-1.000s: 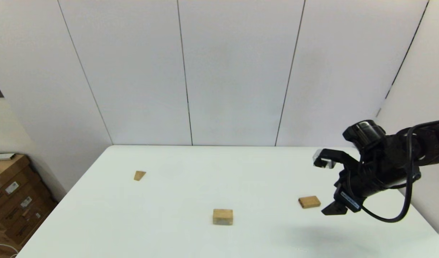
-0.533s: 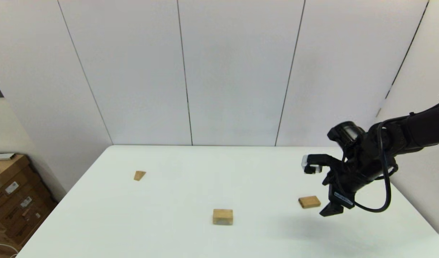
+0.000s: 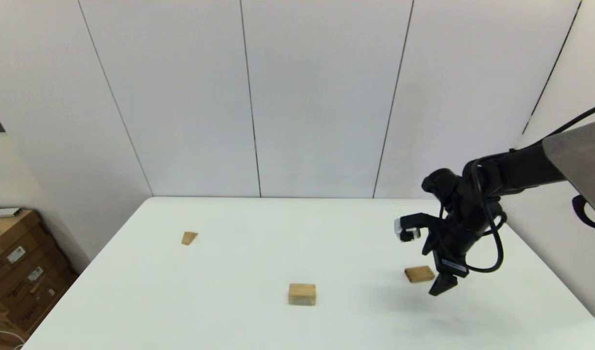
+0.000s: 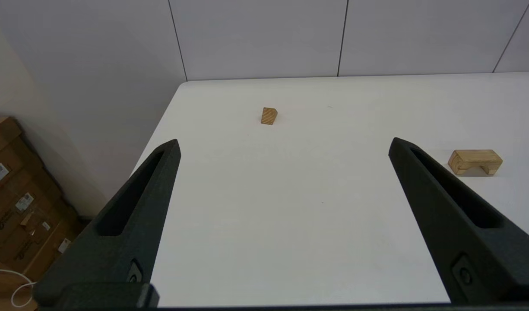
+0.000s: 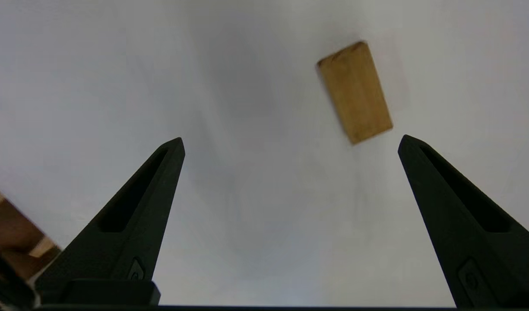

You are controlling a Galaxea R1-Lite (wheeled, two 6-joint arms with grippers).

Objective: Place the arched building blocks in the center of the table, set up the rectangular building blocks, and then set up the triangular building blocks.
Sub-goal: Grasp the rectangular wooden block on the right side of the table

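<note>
The arched block [image 3: 302, 294] rests on the white table [image 3: 229, 272] near its front middle; the left wrist view shows its hollow facing down [image 4: 475, 161]. To the right lies the flat rectangular block [image 3: 419, 273]. My right gripper [image 3: 423, 257] hovers open just above and to the right of it, fingers pointing down. In the right wrist view the slab [image 5: 355, 92] lies ahead, off toward one finger, not between the tips of that gripper [image 5: 291, 140]. The small triangular block [image 3: 189, 237] sits far left. My left gripper [image 4: 283, 144] is open and empty, well back from the triangular block [image 4: 269, 115].
Cardboard boxes [image 3: 15, 272] stand on the floor beyond the table's left edge. White wall panels close off the far side. The right table edge [image 3: 559, 287] runs close to my right arm.
My right gripper has moved slightly left and come down a little, still above and to the right of the rectangular block. The blocks have not moved.
</note>
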